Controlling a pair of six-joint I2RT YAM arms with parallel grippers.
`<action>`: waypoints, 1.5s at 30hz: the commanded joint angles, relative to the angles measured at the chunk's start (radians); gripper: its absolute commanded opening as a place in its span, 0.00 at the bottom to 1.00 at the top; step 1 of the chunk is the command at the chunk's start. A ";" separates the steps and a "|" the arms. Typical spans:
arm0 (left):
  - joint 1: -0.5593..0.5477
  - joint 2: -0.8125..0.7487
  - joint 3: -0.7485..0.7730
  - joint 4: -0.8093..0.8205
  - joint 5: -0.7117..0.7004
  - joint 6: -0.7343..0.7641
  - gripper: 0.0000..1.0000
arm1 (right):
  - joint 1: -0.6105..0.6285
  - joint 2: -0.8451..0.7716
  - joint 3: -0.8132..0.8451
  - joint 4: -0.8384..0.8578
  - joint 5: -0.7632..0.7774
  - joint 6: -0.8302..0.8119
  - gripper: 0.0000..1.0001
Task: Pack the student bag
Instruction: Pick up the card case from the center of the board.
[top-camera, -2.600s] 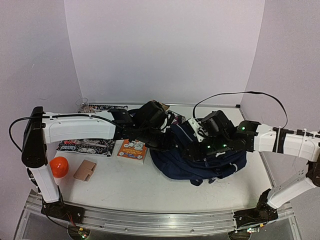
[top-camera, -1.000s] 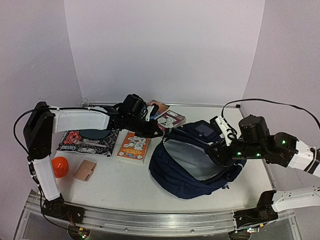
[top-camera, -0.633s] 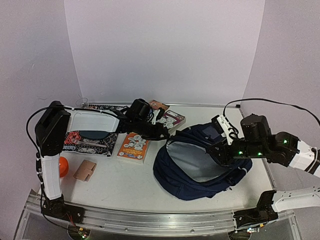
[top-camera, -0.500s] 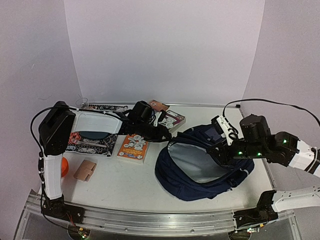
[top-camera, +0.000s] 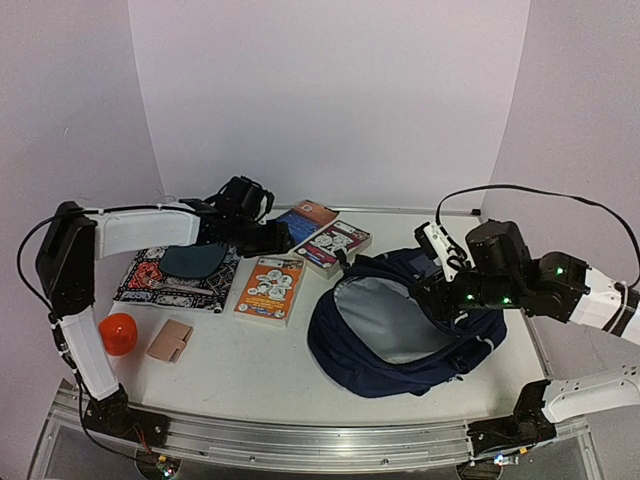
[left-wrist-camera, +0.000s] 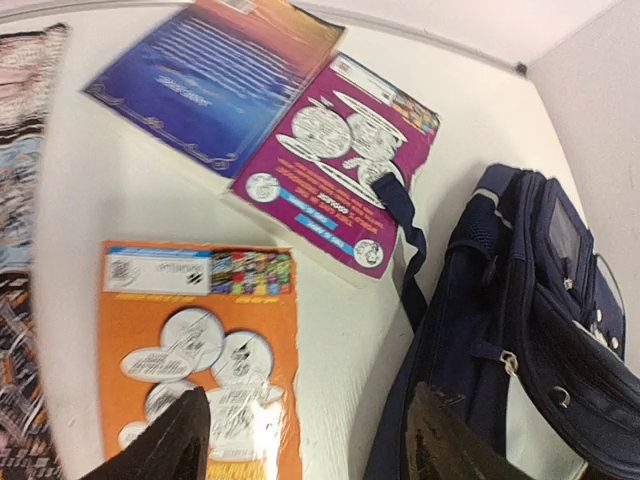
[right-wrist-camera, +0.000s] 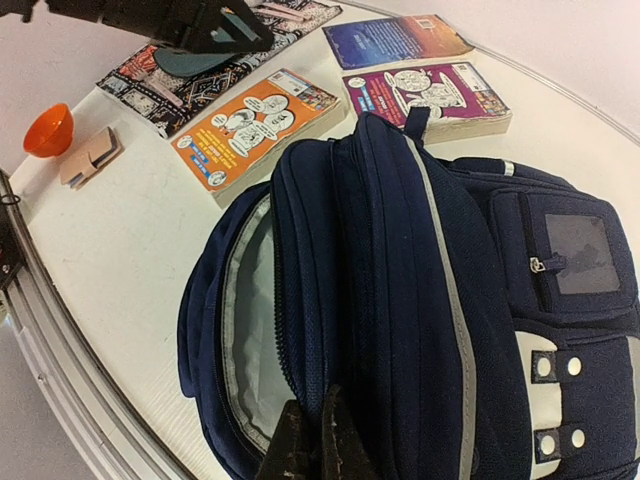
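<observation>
The student bag, navy with grey stripes, lies at the centre right with its main mouth gaping and pale grey lining showing. My right gripper is shut on the bag's upper zip edge; in the right wrist view its fingers pinch the navy rim of the bag beside the opening. My left gripper hovers apart from the bag, over the books to its left. In the left wrist view this gripper is open with nothing between its fingers, the bag lying to their right.
An orange book, a purple book and a blue book lie left of the bag. Further left are a patterned black mat with a teal oval, an orange bowl and a tan wallet.
My left gripper has let go of the bag's rim, opened and drawn back left over the books. The right gripper keeps its hold, and the bag's mouth stays open.
</observation>
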 joint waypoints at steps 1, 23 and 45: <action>0.005 -0.158 -0.084 -0.189 -0.159 0.012 0.72 | 0.001 0.008 0.061 0.051 0.067 -0.014 0.00; 0.386 -0.471 -0.536 -0.496 -0.083 -0.078 0.92 | 0.000 0.048 0.067 0.055 0.061 -0.014 0.00; 0.002 -0.275 -0.507 -0.666 -0.420 -0.299 0.76 | 0.000 0.062 0.038 0.105 0.054 -0.018 0.00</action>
